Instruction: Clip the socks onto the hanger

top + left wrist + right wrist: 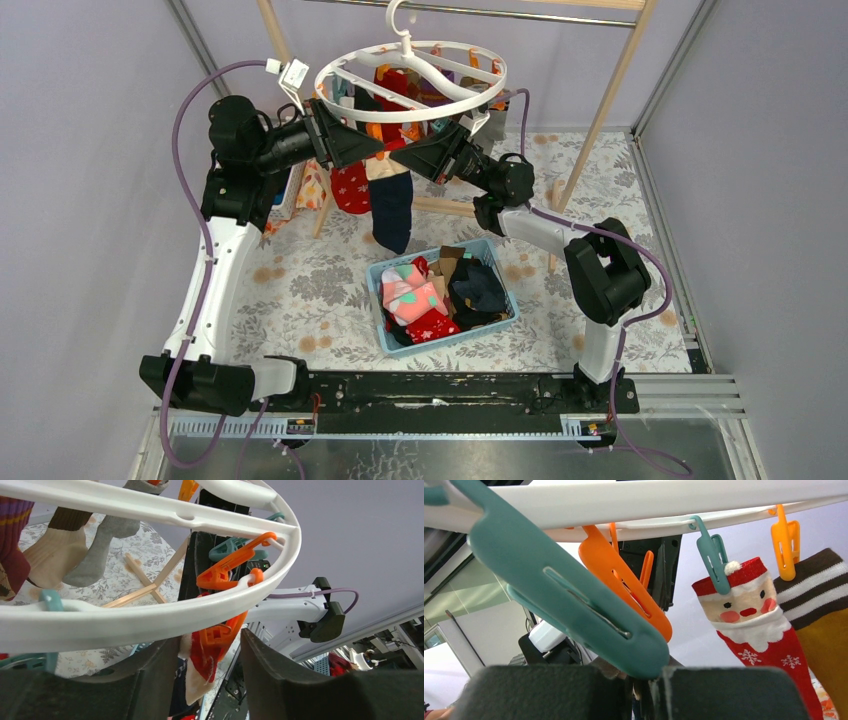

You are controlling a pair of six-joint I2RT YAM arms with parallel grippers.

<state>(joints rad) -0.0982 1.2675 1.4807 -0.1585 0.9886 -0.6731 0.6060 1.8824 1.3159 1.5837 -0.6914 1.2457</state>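
My left arm goes up from its base, bends at the top, and the forearm runs level to the right. That puts my left gripper (372,150) under the near rim of the hanger (345,108). The jaws are parted, released. An orange clip (220,635) biting a red-and-white sock (199,672) hangs in the gap, and the right finger is clear of it.

My right arm has its elbow out to the right, forearm reaching up and left. My right gripper (412,156) is tip to tip with the left. Its jaws are nearly together under a teal clip (569,595); I can't tell if they pinch anything.

The hanger is hooked on the bar (500,12) at the back. A navy sock (392,210), a red sock (350,190) and a Santa sock (754,605) are clipped on. More socks (405,290) sit in the blue bin (450,337) below.
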